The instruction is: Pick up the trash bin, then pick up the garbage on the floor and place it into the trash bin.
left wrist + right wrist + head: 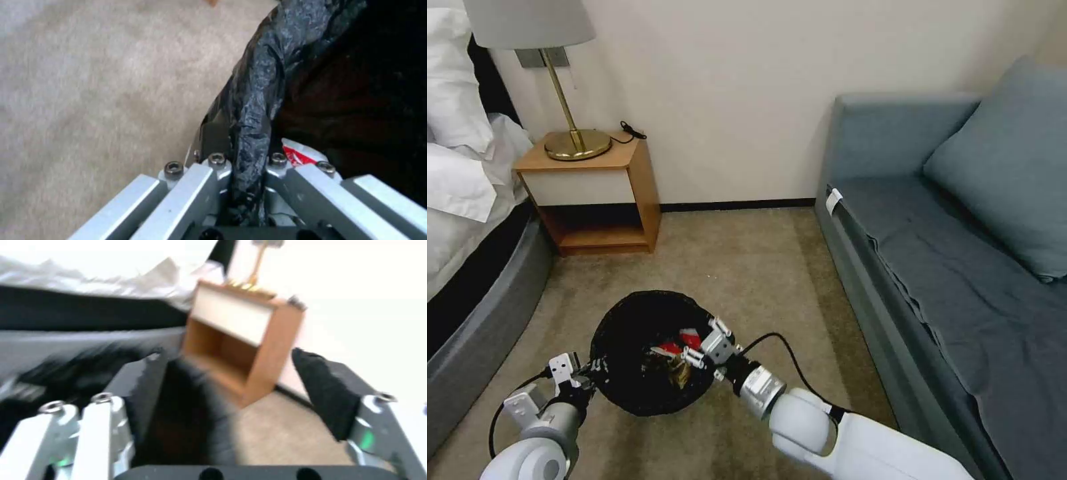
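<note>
Trash bin (627, 347): lined in wrinkly, glossy black plastic; interior dark.
Garbage (679, 353) inside it: red-and-white wrapper, gold piece, brownish scrap.
Left gripper (587, 371): silver-grey metal, dark screw heads; arm white.
Right gripper (700, 348): silver metal, black pads (327, 390); white arm, black cable.
Carpet (747, 267): mottled beige-tan.
Wall (727, 80): cream, dark baseboard.
Nightstand (594, 193): warm orange-brown wood, white drawer front.
Lamp (560, 87): brass stem and base, pale grey shade.
Sofa (947, 267): muted blue-grey, matching cushion.
Bed (467, 187): white linen, dark grey base.
</note>
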You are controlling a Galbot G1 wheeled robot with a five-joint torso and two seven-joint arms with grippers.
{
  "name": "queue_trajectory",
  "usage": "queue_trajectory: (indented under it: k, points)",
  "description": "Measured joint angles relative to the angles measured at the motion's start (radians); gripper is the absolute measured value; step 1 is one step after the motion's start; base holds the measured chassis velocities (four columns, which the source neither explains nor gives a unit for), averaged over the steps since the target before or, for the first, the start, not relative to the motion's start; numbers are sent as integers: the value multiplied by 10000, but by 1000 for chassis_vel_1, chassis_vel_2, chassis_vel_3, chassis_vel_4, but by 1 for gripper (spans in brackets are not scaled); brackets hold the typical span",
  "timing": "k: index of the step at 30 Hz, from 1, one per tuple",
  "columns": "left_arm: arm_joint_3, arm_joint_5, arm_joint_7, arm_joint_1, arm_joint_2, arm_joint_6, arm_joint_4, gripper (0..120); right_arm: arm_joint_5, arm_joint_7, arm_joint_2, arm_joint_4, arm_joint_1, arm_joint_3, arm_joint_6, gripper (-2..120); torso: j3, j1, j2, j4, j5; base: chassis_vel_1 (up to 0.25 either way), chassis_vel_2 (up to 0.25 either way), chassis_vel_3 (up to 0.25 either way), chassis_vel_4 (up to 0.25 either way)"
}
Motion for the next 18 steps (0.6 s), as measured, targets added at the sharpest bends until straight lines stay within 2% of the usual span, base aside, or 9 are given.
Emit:
queue_trajectory:
  k: [1, 6, 11, 18]
  points:
    - [0, 0, 0, 0, 0, 0, 0, 1, 0, 0, 0, 0, 0, 0, 0, 79, 0, 0, 0, 0, 0, 0, 0, 0, 0]
    - [156, -1028, -981, -290, -21, 598, 301, 1, -304, 205, -497, 445, -611, 1508, 281, 98, 0, 0, -1, -2, 0, 0, 0, 0, 0]
    - [313, -1568, -1564, -436, -47, 918, 391, 1, -360, 190, -776, 813, -1344, 2579, 394, 100, 0, 0, -1, -1, 2, 0, 0, 0, 0]
    - [422, -1760, -2004, -614, -34, 1169, 557, 1, -622, 80, -947, 1272, -2383, 3663, 549, 100, 0, 0, -1, -2, 1, 0, 0, 0, 0]
